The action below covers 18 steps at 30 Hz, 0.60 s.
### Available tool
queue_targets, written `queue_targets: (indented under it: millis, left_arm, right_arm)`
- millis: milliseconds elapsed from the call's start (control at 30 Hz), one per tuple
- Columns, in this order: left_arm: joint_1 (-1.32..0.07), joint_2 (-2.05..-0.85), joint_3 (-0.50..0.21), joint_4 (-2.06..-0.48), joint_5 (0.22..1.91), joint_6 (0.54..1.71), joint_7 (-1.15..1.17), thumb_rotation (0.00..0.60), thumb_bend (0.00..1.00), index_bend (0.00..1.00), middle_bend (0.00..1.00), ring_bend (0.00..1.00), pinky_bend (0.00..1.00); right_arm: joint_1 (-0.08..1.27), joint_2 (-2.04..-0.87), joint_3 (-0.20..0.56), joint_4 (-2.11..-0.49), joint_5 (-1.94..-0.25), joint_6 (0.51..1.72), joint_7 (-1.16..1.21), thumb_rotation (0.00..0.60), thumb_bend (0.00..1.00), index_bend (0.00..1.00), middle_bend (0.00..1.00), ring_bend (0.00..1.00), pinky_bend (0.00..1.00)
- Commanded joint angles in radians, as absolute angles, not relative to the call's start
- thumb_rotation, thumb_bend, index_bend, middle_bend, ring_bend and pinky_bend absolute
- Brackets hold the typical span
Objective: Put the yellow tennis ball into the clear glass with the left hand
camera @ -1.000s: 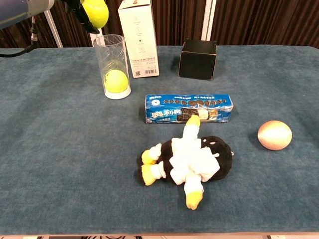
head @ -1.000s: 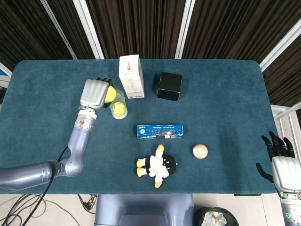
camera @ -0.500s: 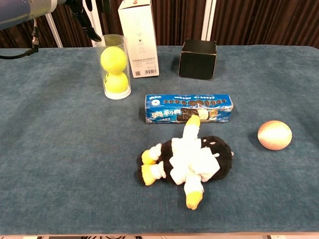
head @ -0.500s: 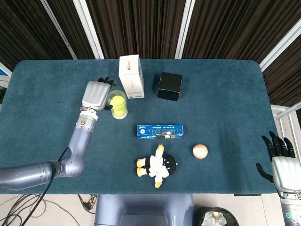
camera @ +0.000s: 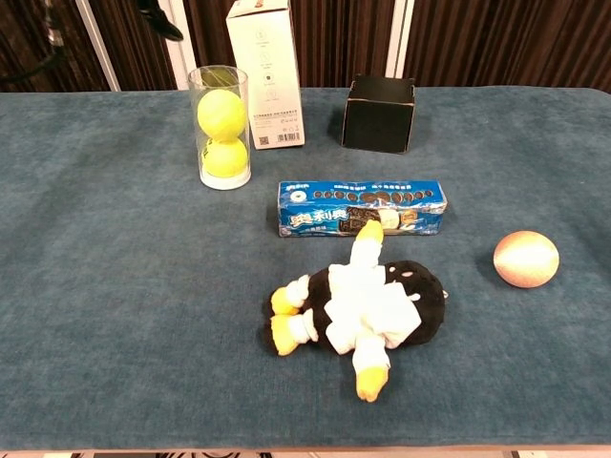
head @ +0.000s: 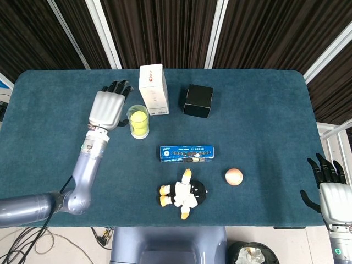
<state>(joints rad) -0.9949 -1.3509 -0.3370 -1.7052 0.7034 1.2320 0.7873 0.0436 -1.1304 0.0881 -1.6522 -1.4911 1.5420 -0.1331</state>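
Note:
The clear glass (head: 138,122) (camera: 221,127) stands upright on the blue table, left of centre. Two yellow tennis balls sit stacked inside it, the upper ball (camera: 220,111) on the lower ball (camera: 224,156). My left hand (head: 106,106) hovers just left of the glass with its fingers spread and nothing in it. In the chest view only a dark fingertip (camera: 158,17) shows at the top edge. My right hand (head: 330,187) hangs open off the table's near right corner.
A tall white box (head: 154,88) stands right behind the glass, and a black box (head: 198,100) sits to its right. A blue biscuit pack (head: 187,153), a plush penguin (head: 182,194) and a peach-coloured ball (head: 234,176) lie nearer the front.
My left hand let go of the tennis ball, which dropped into the glass onto the ball below. The hand then opened and drew back up and to the left. The right hand stayed still.

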Motion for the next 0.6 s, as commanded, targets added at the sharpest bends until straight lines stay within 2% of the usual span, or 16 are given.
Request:
queue_targets:
  millis: [33, 200, 333, 600]
  left_arm:
    - [-0.904, -1.231, -0.278, -1.872, 0.772, 1.357, 0.833, 0.6, 0.03, 0.21, 0.1, 0.11, 0.3]
    - [-0.789, -1.146, -0.205, -1.97, 0.842, 1.429, 0.774, 0.6, 0.03, 0.2, 0.07, 0.07, 0.29]
    - [-0.682, -1.093, -0.129, -1.993, 0.938, 1.452, 0.645, 0.6, 0.02, 0.19, 0.05, 0.03, 0.24]
    - [-0.476, -1.06, 0.075, -1.867, 1.194, 1.469, 0.37, 0.6, 0.01, 0.14, 0.01, 0.0, 0.14]
  right_arm:
    - [0.044, -1.131, 0.086, -1.654, -1.495, 1.543, -0.137, 0.6, 0.35, 0.13, 0.03, 0.11, 0.05]
    - [0.045, -1.134, 0.085, -1.657, -1.495, 1.541, -0.147, 0.6, 0.35, 0.13, 0.03, 0.11, 0.05]
    - [0.046, -1.138, 0.085, -1.655, -1.495, 1.538, -0.154, 0.6, 0.35, 0.13, 0.03, 0.11, 0.05]
    - [0.048, -1.142, 0.083, -1.658, -1.497, 1.537, -0.165, 0.6, 0.35, 0.13, 0.03, 0.11, 0.05]
